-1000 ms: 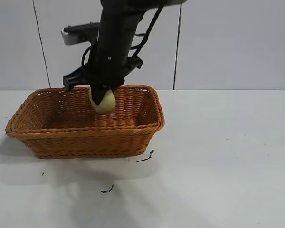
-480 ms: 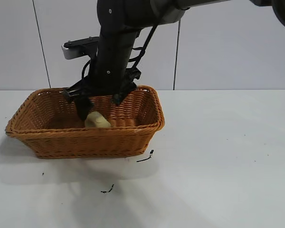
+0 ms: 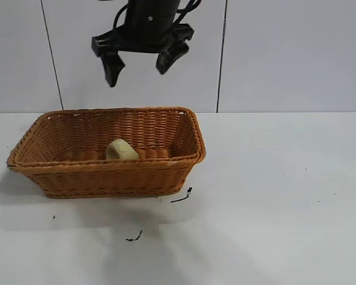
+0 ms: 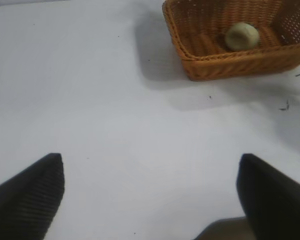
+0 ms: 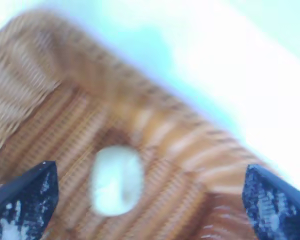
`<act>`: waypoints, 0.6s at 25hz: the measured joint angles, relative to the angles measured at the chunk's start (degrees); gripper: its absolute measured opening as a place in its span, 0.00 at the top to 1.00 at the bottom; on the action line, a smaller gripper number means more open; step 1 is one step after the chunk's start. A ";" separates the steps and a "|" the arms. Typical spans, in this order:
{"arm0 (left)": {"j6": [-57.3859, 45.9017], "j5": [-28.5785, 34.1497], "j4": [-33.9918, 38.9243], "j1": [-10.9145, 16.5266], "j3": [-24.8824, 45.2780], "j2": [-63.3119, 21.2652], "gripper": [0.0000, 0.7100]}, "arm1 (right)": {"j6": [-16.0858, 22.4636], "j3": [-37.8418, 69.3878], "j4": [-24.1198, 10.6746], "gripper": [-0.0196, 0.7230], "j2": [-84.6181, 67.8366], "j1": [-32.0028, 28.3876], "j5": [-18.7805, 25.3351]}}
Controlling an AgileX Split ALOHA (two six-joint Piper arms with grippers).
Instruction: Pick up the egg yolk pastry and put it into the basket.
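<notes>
The egg yolk pastry (image 3: 121, 149) lies on the floor of the wicker basket (image 3: 107, 167), near its middle. My right gripper (image 3: 138, 74) hangs open and empty well above the basket, roughly over the pastry. In the right wrist view the pastry (image 5: 116, 180) lies between the spread fingers of the right gripper (image 5: 150, 200), far below them, with the basket wall (image 5: 155, 120) behind it. My left gripper (image 4: 150, 192) is open and empty over bare table, far from the basket (image 4: 190, 54), where the pastry (image 4: 242, 36) shows inside.
The basket stands at the left of the white table (image 3: 273, 190). Small black scraps (image 3: 182, 196) lie on the table in front of the basket, with another scrap (image 3: 134, 237) nearer the front edge. A pale panelled wall stands behind.
My right gripper held the pastry over the basket, opened and left it on the basket floor, then rose clear above the basket.
</notes>
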 joint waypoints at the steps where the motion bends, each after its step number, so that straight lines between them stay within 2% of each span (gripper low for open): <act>1: 0.00 0.00 0.00 0.00 0.00 0.00 0.02 | 0.05 -0.27 0.00 0.04 0.00 -1.66 0.76; 11: 0.00 0.00 0.00 0.00 0.00 0.00 0.02 | 0.23 -0.54 -0.14 0.04 0.00 -18.97 8.29; 15: 0.00 0.00 0.00 0.00 0.00 0.00 0.02 | 0.23 -0.54 -0.14 0.04 0.00 -23.91 9.28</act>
